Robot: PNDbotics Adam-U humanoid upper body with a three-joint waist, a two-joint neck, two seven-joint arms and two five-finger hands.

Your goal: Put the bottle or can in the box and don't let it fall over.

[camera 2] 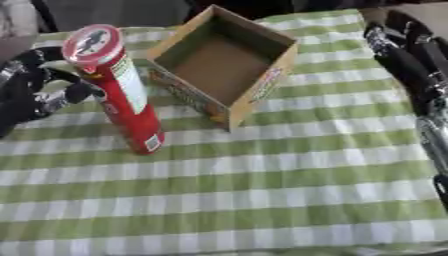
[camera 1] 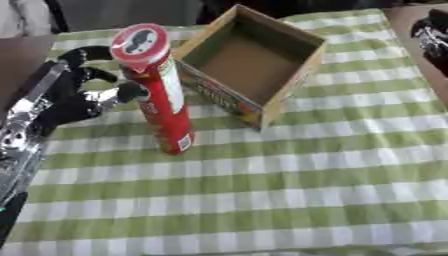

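Beside the box (camera 1: 254, 60) (open-topped), can (camera 1: 162, 90) upright.

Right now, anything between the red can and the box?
Nothing visible. The red can stands upright on the checked cloth, just left of the open cardboard box; only the box's near wall must be cleared. The left hand is at the can's left side.

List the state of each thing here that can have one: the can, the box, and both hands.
Red can: upright on the checked cloth, lid on, outside the box.
Cardboard box: open at the top, empty, right of the can.
Left hand: beside the can, fingers curved toward it, not closed round it.
Right hand: at the right edge, away from both; fingers look straight.
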